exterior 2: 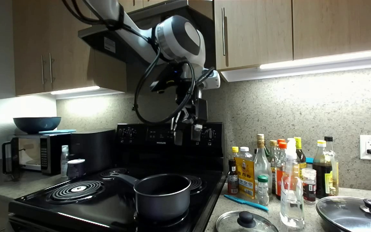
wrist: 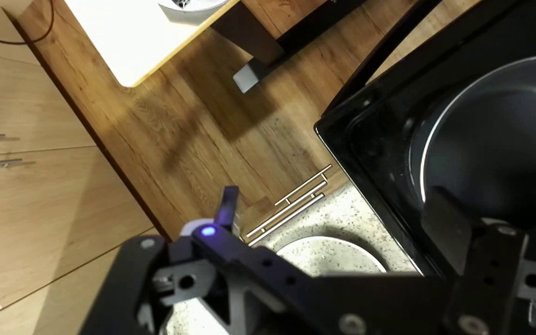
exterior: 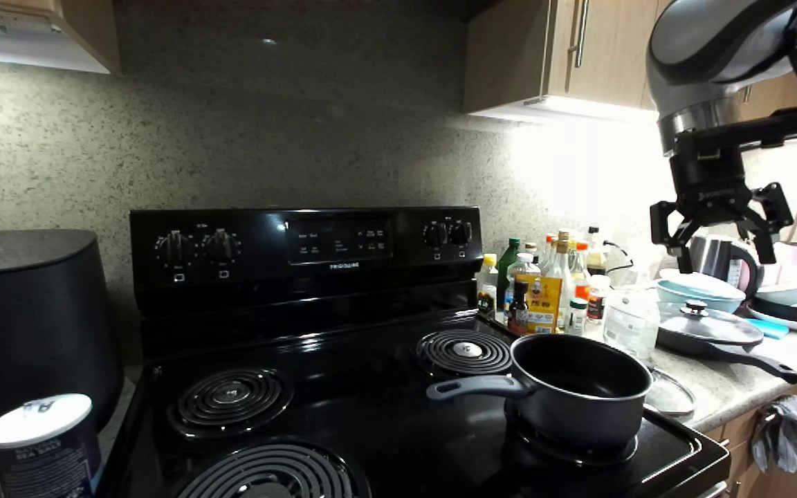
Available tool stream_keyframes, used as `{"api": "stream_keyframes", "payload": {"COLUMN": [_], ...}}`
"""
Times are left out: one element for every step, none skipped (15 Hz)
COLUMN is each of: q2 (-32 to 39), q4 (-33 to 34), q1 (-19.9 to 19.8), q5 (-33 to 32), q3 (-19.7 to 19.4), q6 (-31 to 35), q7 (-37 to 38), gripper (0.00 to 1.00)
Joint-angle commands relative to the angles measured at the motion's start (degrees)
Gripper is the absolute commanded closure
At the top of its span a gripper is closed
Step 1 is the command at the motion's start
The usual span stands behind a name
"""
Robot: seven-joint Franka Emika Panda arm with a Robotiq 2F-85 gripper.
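I have the arm bent, claw pointing down, spread wide apart. Pot lower, near a front corner of the stove.

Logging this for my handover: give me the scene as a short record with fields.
Gripper: open, raised, holding nothing
Pot: on the stove near a front corner, uncovered, handle pointing across the stovetop
Glass lid: on the counter, beside the stove
Clear bottle: upright near the glass lid
Frying pan: lidded, on the counter
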Motion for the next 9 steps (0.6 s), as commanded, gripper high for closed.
{"api": "stream_keyframes", "payload": {"q2": [8.82,10.8,12.61,8.87,10.63,11.85,12.56,12.86,12.89], "q4": [7.79,9.48,11.17,6.73,8.31,9.42,10.12,10.48,10.6], "q1": [-0.05,0.05,0.16,0.83,0.85,0.87,0.9,0.92,0.94], "q5": [2.75,3.52,4.41,2.41,2.93,3.14,3.21,3.23,3.24], "q3": [-2.18,-2.85,-3.43,-3.41,-3.89,-4.16,-4.27,-4.29,-4.29], "q6": [-4.24,-5.37,-7.07,-3.2,-4.29,-4.83,-5.18,-5.37,-5.44], "q7": [3.84,4.33,5.09,2.86,3.18,3.21,3.23,3.25,3.28], "gripper": [0.0,0.0,0.0,0.0,0.0,0.0,0.0,0.0,0.0]}}
